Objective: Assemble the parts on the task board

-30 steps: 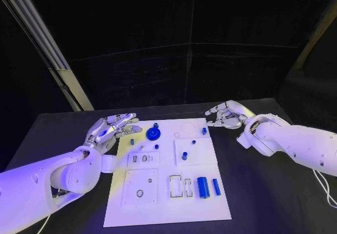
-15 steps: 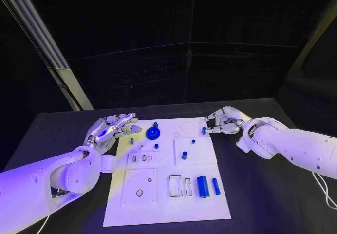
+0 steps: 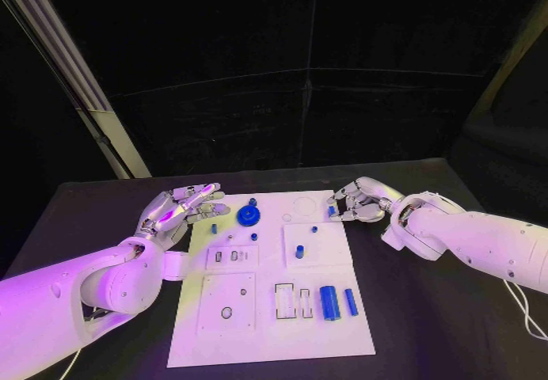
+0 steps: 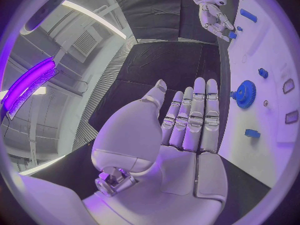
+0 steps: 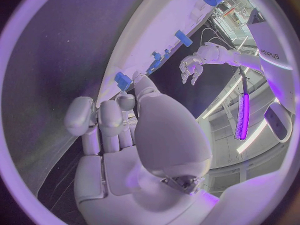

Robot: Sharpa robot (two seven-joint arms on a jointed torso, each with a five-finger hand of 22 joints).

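The white task board (image 3: pixel 274 332) lies in the middle of the black table. My right hand (image 3: pixel 359 198) hovers at the board's far right corner, fingers curled down around a small blue peg (image 3: pixel 331 211) that stands on the board. The right wrist view shows this peg (image 5: pixel 123 79) just past the thumb tip; I cannot tell whether it is pinched. My left hand (image 3: pixel 183 207) floats at the far left corner, fingers (image 4: pixel 197 115) straight and apart, holding nothing. A blue gear (image 3: pixel 249 215) sits just right of it, and appears as the gear (image 4: pixel 244 93) in the left wrist view.
Two long blue bars (image 3: pixel 329 303) (image 3: pixel 351 302) lie near the board's front right. A short blue peg (image 3: pixel 299 253) stands mid-board; smaller blue pieces (image 3: pixel 214 229) (image 3: pixel 253 237) sit near the gear. Bare black table (image 3: pixel 445 317) surrounds the board.
My right hand has moved left and down from beyond the board's far right corner, onto the small blue peg. The left hand has stayed where it was.
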